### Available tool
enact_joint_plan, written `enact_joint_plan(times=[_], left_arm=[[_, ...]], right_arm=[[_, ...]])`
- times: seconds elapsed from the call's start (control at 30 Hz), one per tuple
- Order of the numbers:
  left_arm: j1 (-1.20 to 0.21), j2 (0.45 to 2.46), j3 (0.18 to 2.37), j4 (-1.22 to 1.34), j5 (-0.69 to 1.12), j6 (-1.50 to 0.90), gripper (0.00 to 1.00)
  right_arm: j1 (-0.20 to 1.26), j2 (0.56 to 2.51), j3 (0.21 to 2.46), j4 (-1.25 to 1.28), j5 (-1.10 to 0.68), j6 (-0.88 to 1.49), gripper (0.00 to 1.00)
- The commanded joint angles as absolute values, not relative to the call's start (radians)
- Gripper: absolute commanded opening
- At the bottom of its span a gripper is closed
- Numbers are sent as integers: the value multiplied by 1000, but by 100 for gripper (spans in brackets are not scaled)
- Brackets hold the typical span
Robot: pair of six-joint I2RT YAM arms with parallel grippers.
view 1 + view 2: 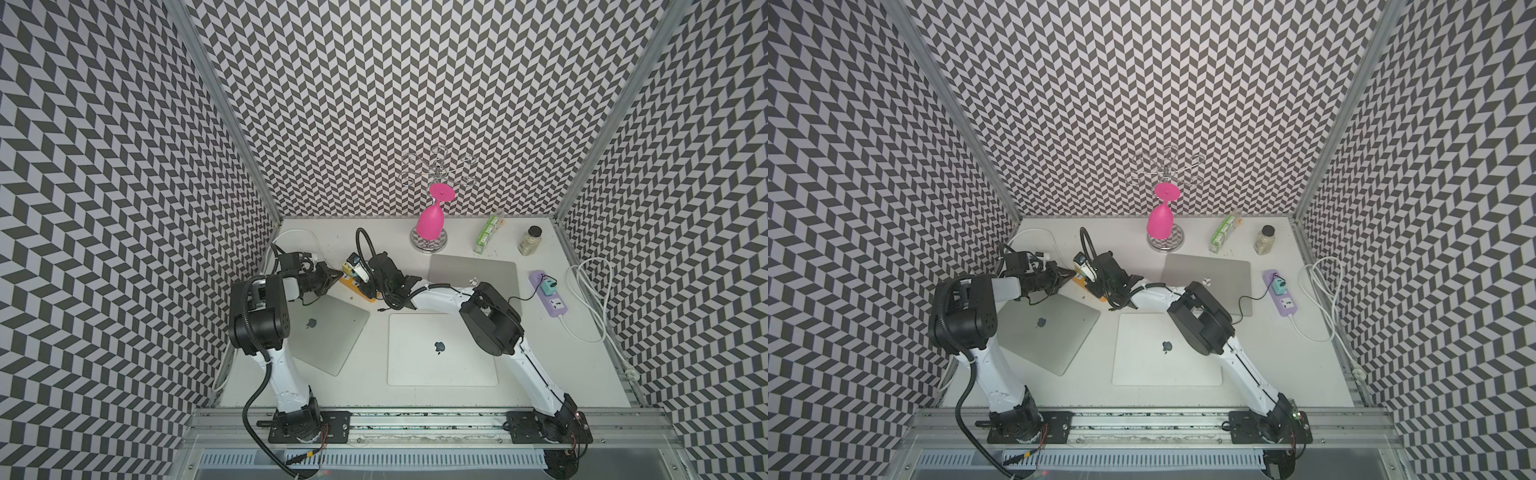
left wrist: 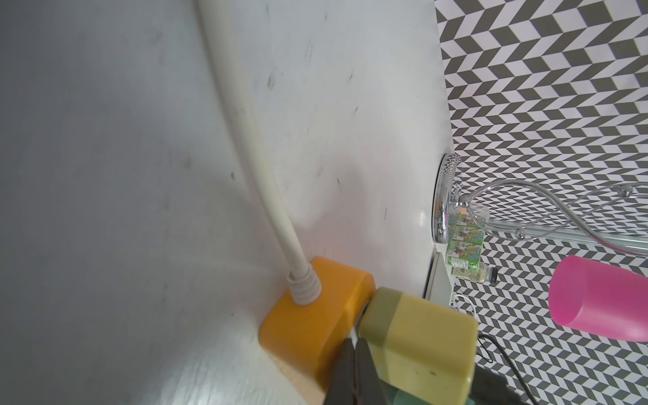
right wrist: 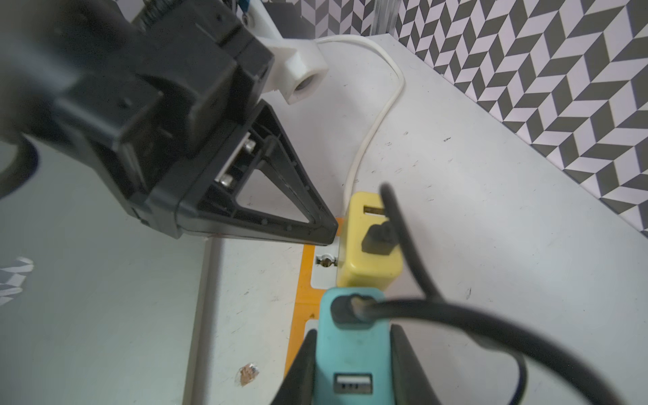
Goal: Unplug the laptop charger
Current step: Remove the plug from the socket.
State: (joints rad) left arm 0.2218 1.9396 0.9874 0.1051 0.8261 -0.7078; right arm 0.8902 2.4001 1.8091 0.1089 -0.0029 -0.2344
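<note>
Brace and grip
Your right gripper [image 3: 354,364] clamps the teal charger [image 3: 345,336] between its jaws; your left gripper [image 3: 324,236], jaws closed, presses the orange strip [image 3: 304,266], likely anchoring it.

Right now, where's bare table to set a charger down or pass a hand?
Free: front-right corner, between right arm and looped white cable; narrow strip between white closed laptop and aluminium rail. Crowded: orange power strip, with shut left pincer and right pincer clamping teal charger.
</note>
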Motion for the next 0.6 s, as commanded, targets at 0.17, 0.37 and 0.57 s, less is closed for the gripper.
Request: enact_joint_plan(times=[0.17,0.37,0.57], left_arm=[[218,1983,942,8,724,-690,0],[217,1988,939,18,729,-699,0],[217,1969,959,16,751,-716,0]], right_arm=[[857,2299,1813,255,-149,-93,0],[884,2311,1854,178,-35,-237,0],[887,2291,1817,202,-57,-231,0]])
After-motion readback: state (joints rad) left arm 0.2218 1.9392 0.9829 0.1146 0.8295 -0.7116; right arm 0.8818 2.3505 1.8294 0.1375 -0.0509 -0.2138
